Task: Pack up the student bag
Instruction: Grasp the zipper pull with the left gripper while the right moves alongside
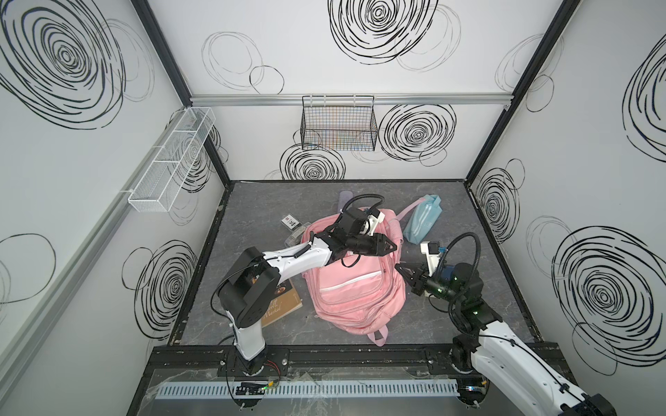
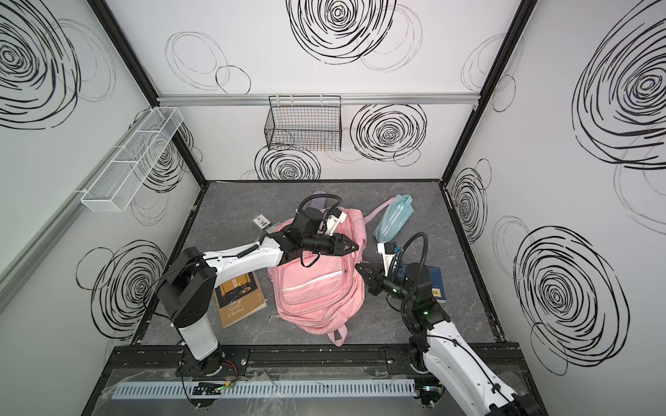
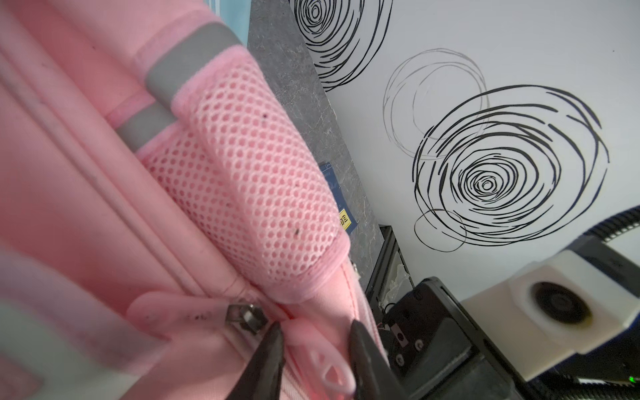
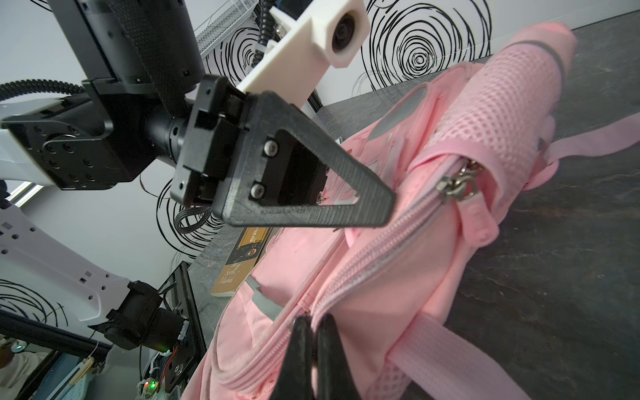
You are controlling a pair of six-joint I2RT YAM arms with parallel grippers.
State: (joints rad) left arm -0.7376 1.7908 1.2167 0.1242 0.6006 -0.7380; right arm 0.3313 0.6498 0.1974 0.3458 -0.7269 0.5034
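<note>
The bag [image 1: 353, 295] lies flat in the middle of the table [image 1: 252, 209], front pockets up. Its top end points toward the arm bases. The loose things sit around it:
- a brown book [image 2: 241, 299] just beside its left side
- a badge [image 1: 291, 222] by its far left corner
- a blue pouch [image 1: 421, 223] off its far right corner
- a blue book [image 2: 438, 284] to its right, under the right arm

The left gripper [image 3: 315, 327] reaches across the bag's bottom end to its right side, next to the mesh padding [image 3: 249, 166]. Its jaws stand narrowly apart with the pink pull [image 3: 325, 367] between them, and the metal slider [image 3: 247, 317] sits just outside one finger. The wrist view cuts off low there, so I cannot tell whether the pads pinch the pull or only bracket it.

The right gripper [image 4: 314, 320] has its jaws together, with the tips at the bag's right edge beside the zip line [image 4: 374, 242], nearer the bag's top end.

That zip is the axis that matters. It runs along the bag's right side from the slider at the left gripper toward the right gripper, and it looks zipped shut. The left arm is nearer the pull, so opening likely falls to it, by dragging the pull along the seam toward the right gripper. The right tips are placed to brace the bag. With both books and the pouch outside the bag, packing looks not yet begun.
</note>
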